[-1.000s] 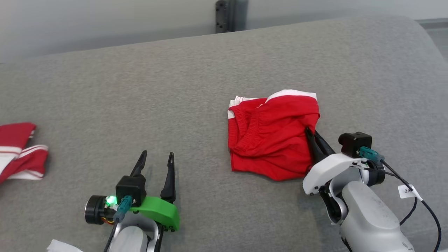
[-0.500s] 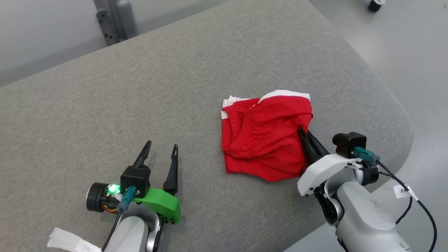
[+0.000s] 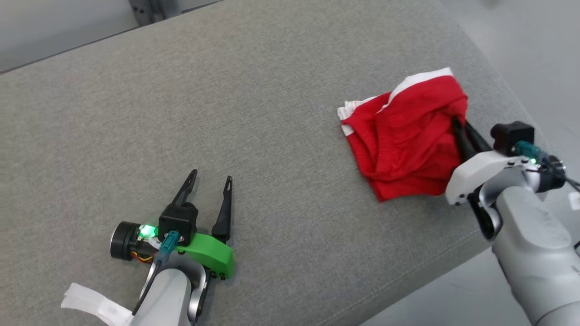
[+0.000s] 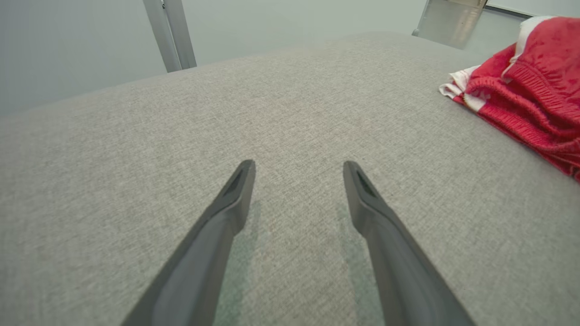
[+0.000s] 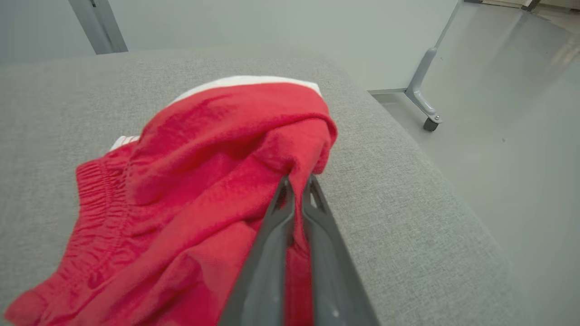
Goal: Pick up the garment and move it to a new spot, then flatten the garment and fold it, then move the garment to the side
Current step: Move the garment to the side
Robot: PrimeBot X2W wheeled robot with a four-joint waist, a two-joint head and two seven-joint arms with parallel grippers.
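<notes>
The garment [image 3: 408, 136] is a pair of red shorts with white trim and an elastic waistband, folded into a bundle near the right end of the grey cushion [image 3: 226, 90]. My right gripper [image 3: 456, 123] is shut on a pinch of its red cloth at the right side, and that edge is raised. From the right wrist camera the garment [image 5: 190, 190] is bunched around the closed fingertips [image 5: 285, 185]. My left gripper [image 3: 212, 176] stands open low over bare cushion at the lower left, nothing between its fingers [image 4: 240, 190]. The garment [image 4: 525, 95] lies at the far right of the left wrist view.
The cushion's right edge [image 3: 494, 77] and front edge [image 3: 408, 290] drop to a pale grey floor [image 3: 534, 36]. A caster leg [image 5: 423, 108] stands on the floor to the right. A metal post [image 4: 170, 36] rises behind the cushion.
The head camera has swung right, so the second red-and-white cloth at the left has left the view. My right gripper has carried the garment toward the cushion's right end. The left gripper has moved too.
</notes>
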